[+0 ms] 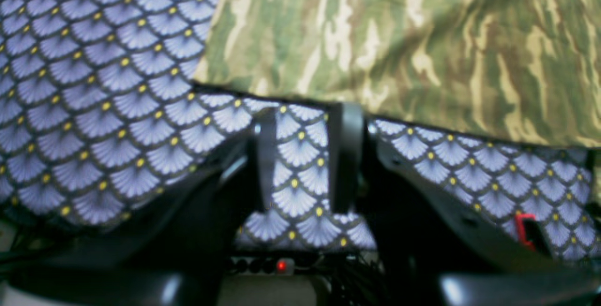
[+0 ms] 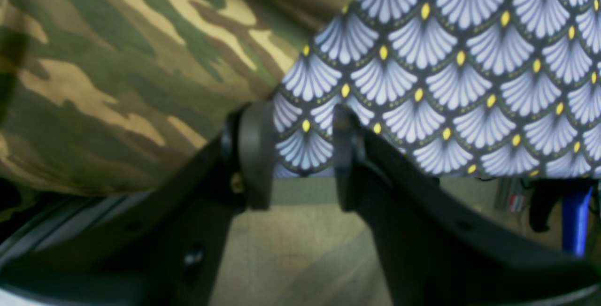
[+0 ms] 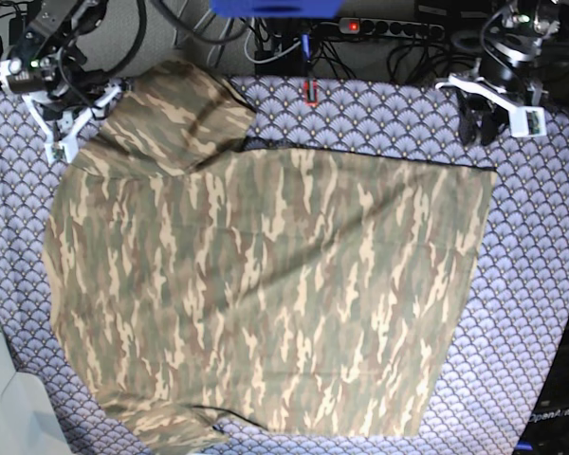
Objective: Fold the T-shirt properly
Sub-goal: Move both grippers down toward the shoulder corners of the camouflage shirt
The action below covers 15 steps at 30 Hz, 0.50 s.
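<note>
The camouflage T-shirt (image 3: pixel 266 284) lies spread flat on the purple scallop tablecloth (image 3: pixel 541 284), with one sleeve (image 3: pixel 175 114) lying at the top left. My right gripper (image 3: pixel 64 133) hovers at that sleeve's left edge. In the right wrist view it is open (image 2: pixel 300 118), the T-shirt (image 2: pixel 117 62) just left of its fingers and nothing between them. My left gripper (image 3: pixel 476 123) sits above the shirt's top right corner. In the left wrist view it is open (image 1: pixel 305 113), just short of the shirt's hem (image 1: pixel 399 38), with only tablecloth (image 1: pixel 94 85) in the gap.
A power strip (image 3: pixel 389 27) with a red light and tangled cables runs along the back edge. A small red item (image 3: pixel 309 92) lies on the cloth above the shirt. The table's edge and floor show below the right gripper (image 2: pixel 300 231). A pale surface (image 3: pixel 0 398) borders the lower left.
</note>
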{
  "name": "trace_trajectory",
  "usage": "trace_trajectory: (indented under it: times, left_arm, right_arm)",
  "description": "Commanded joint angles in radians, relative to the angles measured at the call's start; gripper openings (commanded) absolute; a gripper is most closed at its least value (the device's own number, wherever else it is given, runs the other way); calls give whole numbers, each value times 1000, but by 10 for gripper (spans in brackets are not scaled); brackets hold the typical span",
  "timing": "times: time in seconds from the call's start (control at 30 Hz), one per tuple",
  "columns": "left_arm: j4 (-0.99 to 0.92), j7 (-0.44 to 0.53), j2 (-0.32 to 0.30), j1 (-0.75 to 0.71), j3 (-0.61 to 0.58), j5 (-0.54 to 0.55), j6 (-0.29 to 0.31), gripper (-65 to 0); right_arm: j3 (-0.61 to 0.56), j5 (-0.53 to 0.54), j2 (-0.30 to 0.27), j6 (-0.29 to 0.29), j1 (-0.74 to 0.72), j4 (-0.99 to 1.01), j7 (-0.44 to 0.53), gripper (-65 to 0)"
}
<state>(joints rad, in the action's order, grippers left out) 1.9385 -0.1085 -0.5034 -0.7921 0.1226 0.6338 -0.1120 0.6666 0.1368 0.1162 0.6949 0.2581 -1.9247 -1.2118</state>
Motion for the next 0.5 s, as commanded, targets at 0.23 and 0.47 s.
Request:
trace_trajectory:
  times: [0.23,0.47]
  left_arm:
    - [19,23,28,-22,12,-2,1,-461]
    - [19,23,28,-17,12,-1,1,-461]
  right_arm:
    - [2,10,-11,3,-6,-19,-52,-282]
    - [0,117,-5,3,-18,-19,-64,-281]
